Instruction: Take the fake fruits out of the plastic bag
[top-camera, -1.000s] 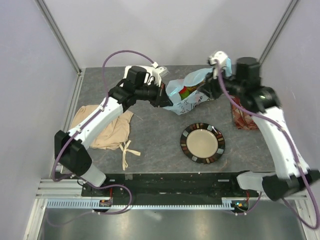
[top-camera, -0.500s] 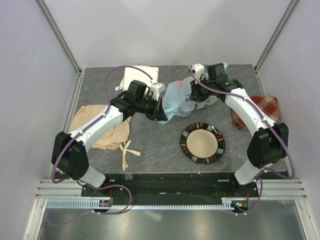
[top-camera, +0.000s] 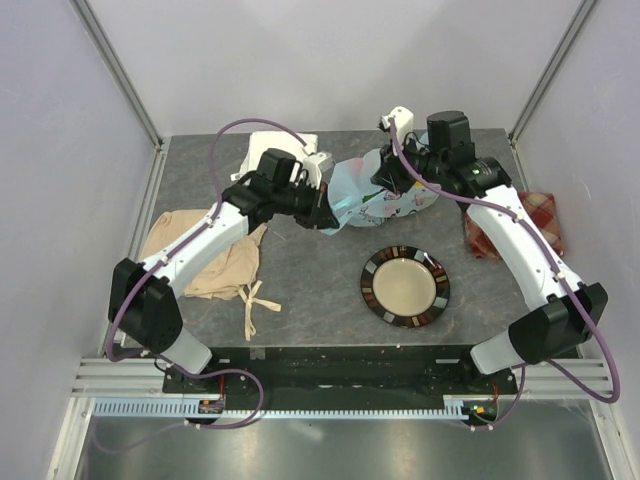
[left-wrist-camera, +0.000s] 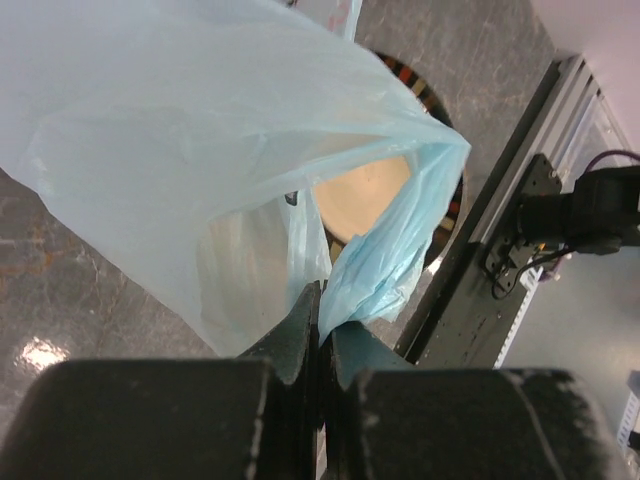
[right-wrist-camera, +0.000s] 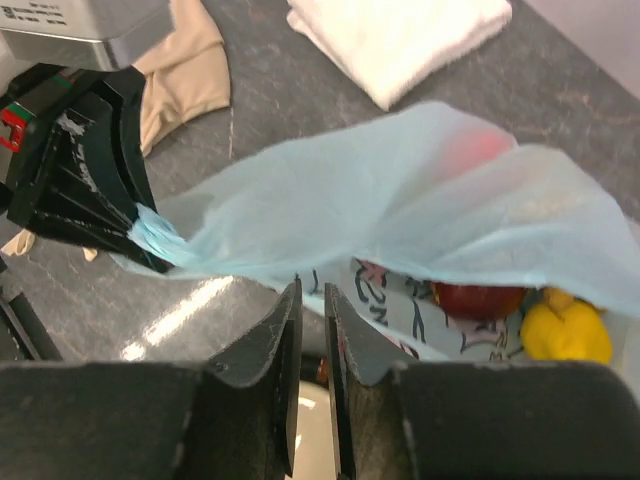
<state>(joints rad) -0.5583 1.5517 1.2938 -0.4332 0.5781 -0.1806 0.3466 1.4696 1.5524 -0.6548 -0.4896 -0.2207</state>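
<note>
Plastic bag (top-camera: 352, 188) lies on the surface (top-camera: 310, 290) just beyond the plate (top-camera: 370, 287), pulled out between the two arms.

Left hand (top-camera: 325, 217), beyond the plate and to its left, is clamped tight on a bunched corner of the pale blue film. Its wrist view shows the film wedged between the closed fingers and fanning upward from them.

Right hand (top-camera: 385, 188) sits over the bag, straight beyond the plate. Its fingers stand almost together with a thin slit between them, and their tips are at the lower edge of the film. Cannot tell whether any film is pinched there.

Fake fruits (right-wrist-camera: 470, 300) are inside the bag (seen clearly only from the right wrist). A red apple (right-wrist-camera: 485, 297) and a yellow fruit (right-wrist-camera: 566, 332) lie side by side under the raised film, next to the printed panel.

White cloth (top-camera: 275, 150) lies beyond the plate to the left. Beige cloth (top-camera: 215, 258) is left of the plate, and a red checked cloth (top-camera: 545, 222) is to its right.
</note>
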